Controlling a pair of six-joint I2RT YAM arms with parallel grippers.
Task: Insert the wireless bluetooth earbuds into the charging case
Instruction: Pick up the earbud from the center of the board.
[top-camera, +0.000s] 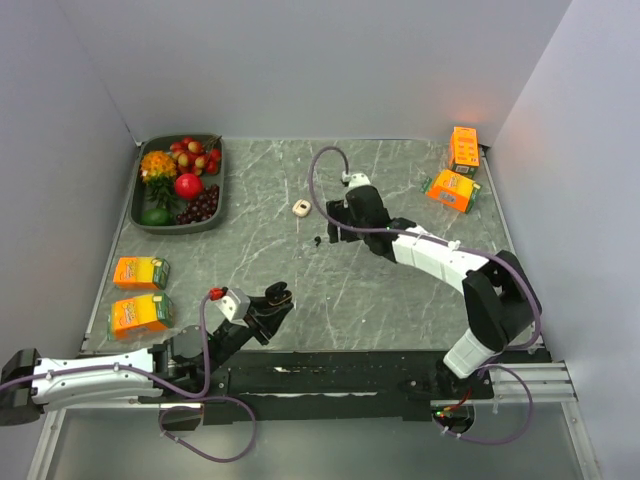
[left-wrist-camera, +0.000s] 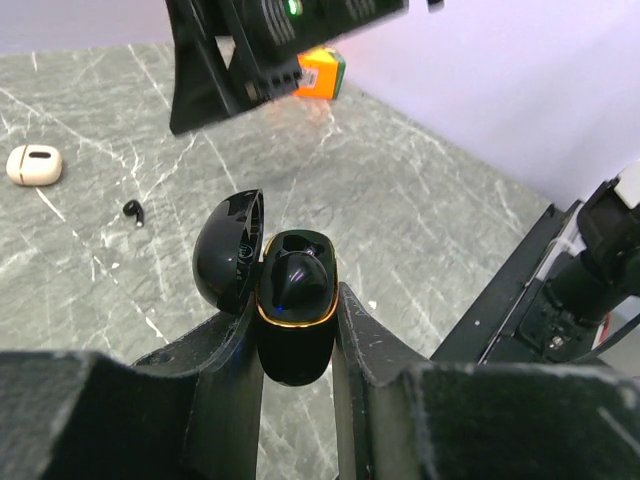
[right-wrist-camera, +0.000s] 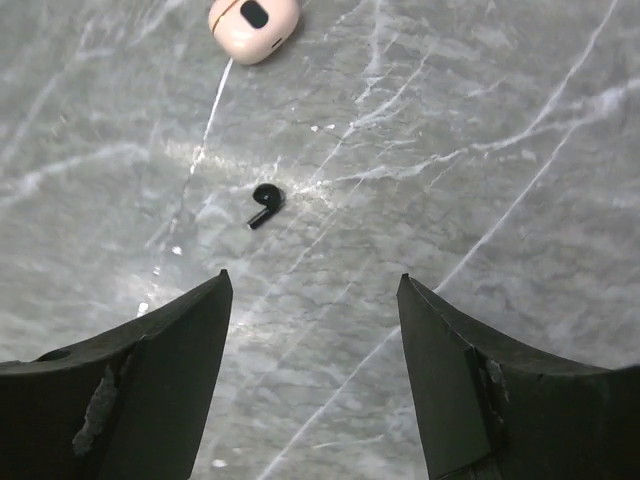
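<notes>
Between the fingers of the left claw (left-wrist-camera: 295, 335) sits the charging case (left-wrist-camera: 296, 300) — clamped by its lower body, upright, with its lid (left-wrist-camera: 228, 262) swung open to one side. The case is glossy black and oval, with a thin gold rim round its mouth. A rounded black bulge fills the well; whether that is an earbud cannot be told. This claw hangs well up over the near part of the bench (top-camera: 370, 300).

Farther out, the right claw (right-wrist-camera: 315, 330) stands with its fingers wide apart and nothing between them, poised above the grey marbled surface. Just ahead of its tips lies one loose earbud (right-wrist-camera: 265, 203) — tiny and black, a round head on a short stem, flat on the bench and touching nothing. Beyond it rests a small pale case (right-wrist-camera: 255, 15) with a dark oval mark. At the back left a tray (top-camera: 136, 205) holds fruit. Orange cartons (top-camera: 140, 272) lie at the left edge, and others sit at the back right.
</notes>
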